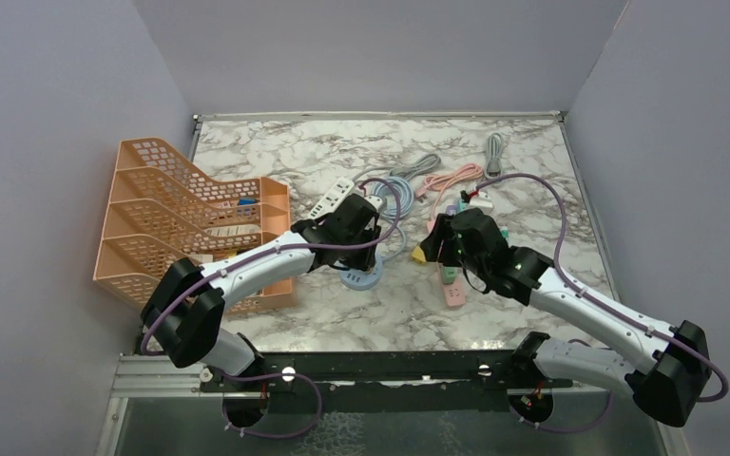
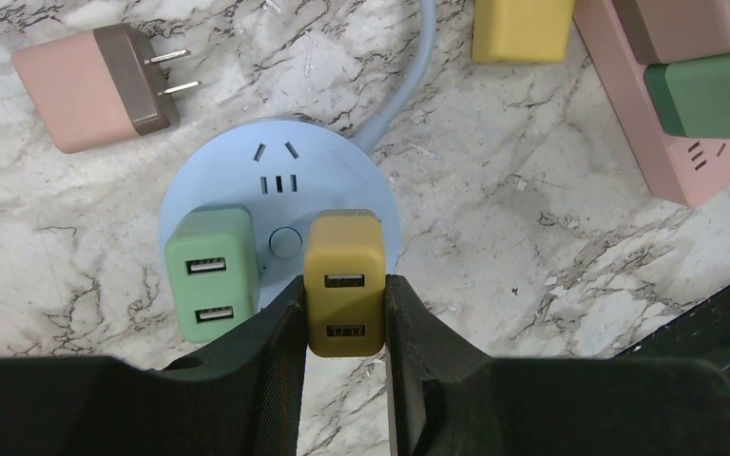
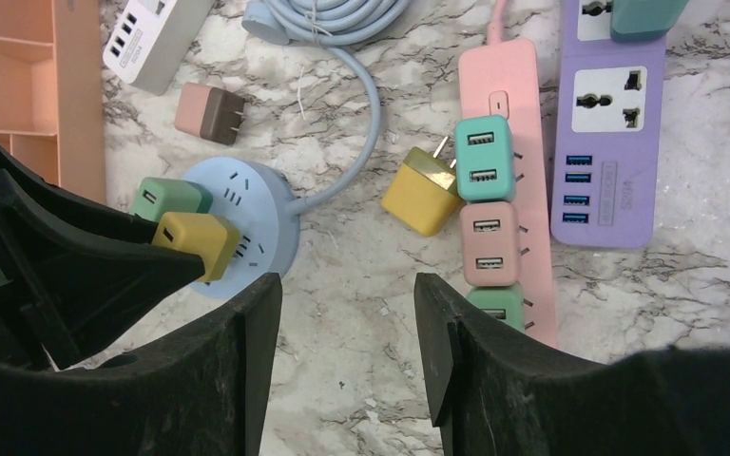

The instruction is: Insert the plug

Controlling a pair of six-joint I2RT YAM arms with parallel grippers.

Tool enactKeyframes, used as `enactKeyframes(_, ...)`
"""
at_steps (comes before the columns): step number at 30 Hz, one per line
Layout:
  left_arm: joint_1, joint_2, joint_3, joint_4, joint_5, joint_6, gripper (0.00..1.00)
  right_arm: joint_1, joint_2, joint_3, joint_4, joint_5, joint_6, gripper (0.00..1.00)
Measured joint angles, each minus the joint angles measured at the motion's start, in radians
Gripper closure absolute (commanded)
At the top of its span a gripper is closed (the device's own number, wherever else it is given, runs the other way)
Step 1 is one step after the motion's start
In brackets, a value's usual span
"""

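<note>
My left gripper (image 2: 342, 313) is shut on a mustard-yellow USB charger plug (image 2: 344, 285) that is held just above the round light-blue power socket (image 2: 280, 176). A green charger (image 2: 211, 274) sits plugged into that socket. The same yellow plug (image 3: 198, 242) and blue socket (image 3: 257, 218) show in the right wrist view, with the left gripper's fingers around the plug. My right gripper (image 3: 347, 332) is open and empty above bare marble, between the blue socket and the pink strip. From above, the left gripper (image 1: 354, 237) is over the blue socket (image 1: 361, 275) and the right gripper (image 1: 447, 249) is by the pink strip.
A pink power strip (image 3: 518, 190) holds teal, pink and green chargers. A loose yellow charger (image 3: 423, 195) lies beside it. A purple strip (image 3: 613, 123), a loose pink-brown charger (image 2: 95, 87), a white USB strip (image 3: 152, 38) and an orange file rack (image 1: 190, 223) are around.
</note>
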Motion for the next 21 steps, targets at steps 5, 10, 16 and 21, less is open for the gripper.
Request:
enactKeyframes(5,-0.002,0.015,-0.008,0.022,-0.012,0.001,0.98,0.000,-0.008,-0.013,-0.005,0.005,0.022,0.47)
enactKeyframes(10,-0.009,0.023,-0.011,0.031,-0.026,0.001,0.98,0.000,-0.011,-0.029,-0.020,0.008,0.041,0.47)
enactKeyframes(16,-0.015,0.031,-0.009,0.030,-0.039,-0.001,0.99,0.000,-0.024,-0.030,-0.026,0.015,0.056,0.47)
enactKeyframes(21,-0.040,0.068,0.012,0.019,-0.079,-0.006,1.00,0.000,-0.028,-0.030,-0.029,0.019,0.070,0.47)
